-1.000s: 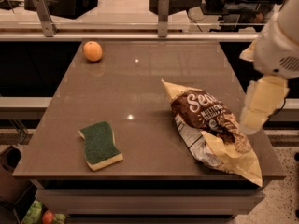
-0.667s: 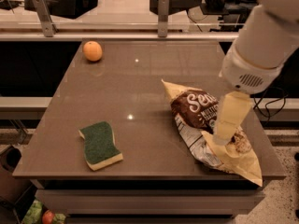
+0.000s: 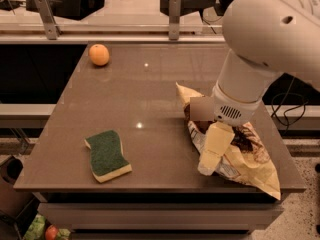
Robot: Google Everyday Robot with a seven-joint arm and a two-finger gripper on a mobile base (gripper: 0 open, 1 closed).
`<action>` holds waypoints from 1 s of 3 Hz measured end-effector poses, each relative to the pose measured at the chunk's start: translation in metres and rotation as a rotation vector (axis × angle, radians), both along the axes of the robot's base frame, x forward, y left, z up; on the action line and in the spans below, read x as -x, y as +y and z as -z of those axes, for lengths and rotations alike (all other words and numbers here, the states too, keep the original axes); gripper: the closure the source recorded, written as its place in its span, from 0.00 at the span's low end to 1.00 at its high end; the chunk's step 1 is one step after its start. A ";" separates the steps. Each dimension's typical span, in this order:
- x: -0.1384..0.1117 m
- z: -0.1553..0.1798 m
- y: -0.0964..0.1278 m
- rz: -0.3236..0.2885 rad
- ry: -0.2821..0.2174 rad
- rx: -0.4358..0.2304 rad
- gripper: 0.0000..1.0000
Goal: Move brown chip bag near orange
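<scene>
The brown chip bag [image 3: 248, 156] lies crinkled on the right front part of the brown table [image 3: 150, 99], its dark panel partly hidden by my arm. The orange [image 3: 99, 54] sits at the table's far left corner, well apart from the bag. My gripper [image 3: 208, 164] hangs from the large white arm [image 3: 260, 49] and reaches down at the bag's left edge, touching or just above it.
A green-and-yellow sponge [image 3: 106, 155] lies at the front left of the table. A counter with metal posts [image 3: 174, 14] runs behind the table. A small red fruit [image 3: 51, 232] lies on the floor at the lower left.
My arm has swung in from the right edge and leftward over the bag, and the gripper has come down to the bag's left side. The bag, orange and sponge have not moved.
</scene>
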State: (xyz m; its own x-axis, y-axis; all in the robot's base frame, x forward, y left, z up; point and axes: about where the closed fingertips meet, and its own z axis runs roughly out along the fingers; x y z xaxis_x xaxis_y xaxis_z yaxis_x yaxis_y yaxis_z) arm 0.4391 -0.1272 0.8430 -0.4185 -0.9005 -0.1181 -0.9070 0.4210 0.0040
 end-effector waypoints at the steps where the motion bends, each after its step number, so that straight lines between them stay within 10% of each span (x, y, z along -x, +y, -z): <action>1: 0.006 0.022 0.003 0.026 0.023 -0.025 0.18; 3: 0.006 0.015 0.003 0.026 0.023 -0.025 0.64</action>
